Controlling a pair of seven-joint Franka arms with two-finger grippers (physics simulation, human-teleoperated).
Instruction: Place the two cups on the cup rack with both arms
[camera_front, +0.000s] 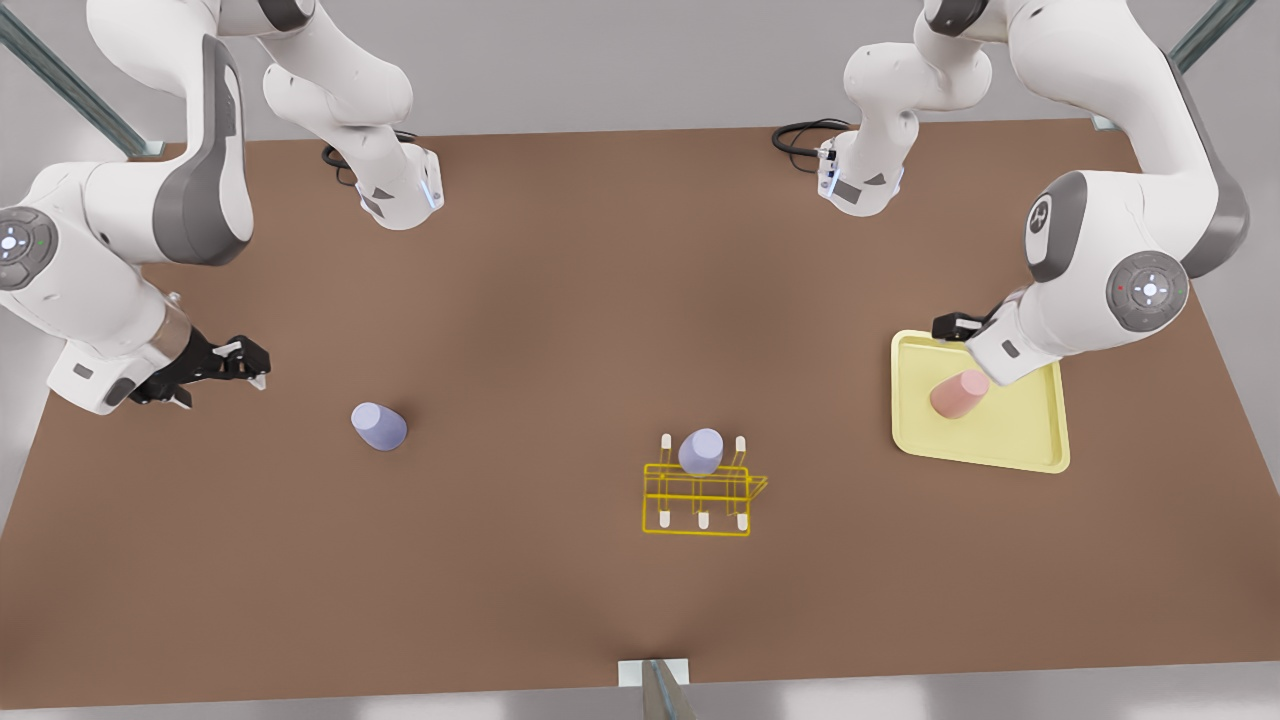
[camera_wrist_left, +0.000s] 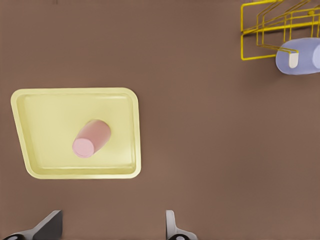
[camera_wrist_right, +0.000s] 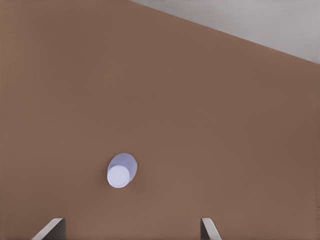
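The left gripper (camera_wrist_left: 112, 227) hangs above the bench (camera_front: 560, 300) at the front view's right, its jaws released and holding nothing. The pink cup (camera_wrist_left: 91, 139) stands bottom-up inside the pale-yellow tray (camera_wrist_left: 30, 160), a short way ahead of those jaws in the left wrist view and a little off their centre line. Its long axis looks upright with a slight lean.

The right gripper (camera_front: 215, 365) hovers at the front view's left, jaws likewise spread and empty. The loose lavender cup (camera_front: 379, 427) stands bottom-up on the bare bench near it, toward the rack, again just ahead of the jaws in the right wrist view.

The cup rack (camera_front: 700, 500) sits between the 2 arms, nearer the tray side, and already carries 1 lavender tumbler (camera_front: 701, 451) on a peg. So each arm is nearer its own cup; I judge each must close in and descend before grasping.
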